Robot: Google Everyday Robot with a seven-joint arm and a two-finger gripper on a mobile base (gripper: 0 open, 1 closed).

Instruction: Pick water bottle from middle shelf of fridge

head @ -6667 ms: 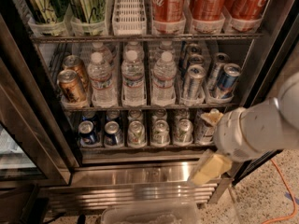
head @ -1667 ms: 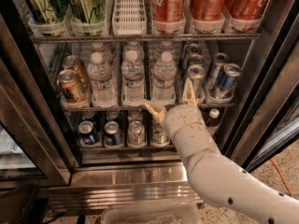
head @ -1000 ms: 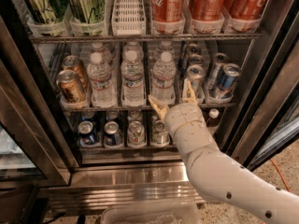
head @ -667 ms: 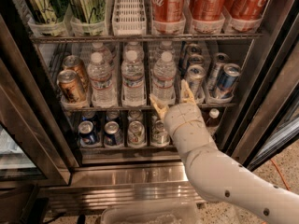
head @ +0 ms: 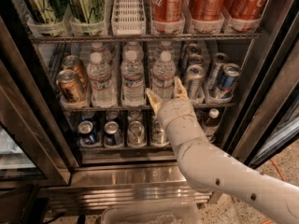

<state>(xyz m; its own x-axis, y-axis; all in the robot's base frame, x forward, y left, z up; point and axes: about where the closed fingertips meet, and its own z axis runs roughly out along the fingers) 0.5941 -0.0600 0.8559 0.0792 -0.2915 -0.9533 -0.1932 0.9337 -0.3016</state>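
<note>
The fridge (head: 28, 101) stands open with its wire racks in view. On the middle shelf (head: 117, 107) three clear water bottles with white caps stand in a row: left (head: 100, 80), centre (head: 132, 77) and right (head: 163, 73). Bronze cans (head: 70, 85) stand at the shelf's left, silver-blue cans (head: 194, 78) at its right. My gripper (head: 165, 90) is open at the shelf's front edge, its two cream fingers (head: 153, 98) on either side of the base of the right water bottle. The white arm reaches in from the lower right.
Red cola cans (head: 205, 1) and green cans (head: 84, 1) fill the rack above. Short small cans (head: 112, 132) sit on the rack below. The stainless steel base (head: 121, 178) lies under it. A clear bin (head: 149, 213) is at the bottom edge. The dark door frame (head: 266, 87) stands right.
My gripper has come up from the lower right to the middle shelf. Over the last second it stayed nearly still around the right water bottle's base.
</note>
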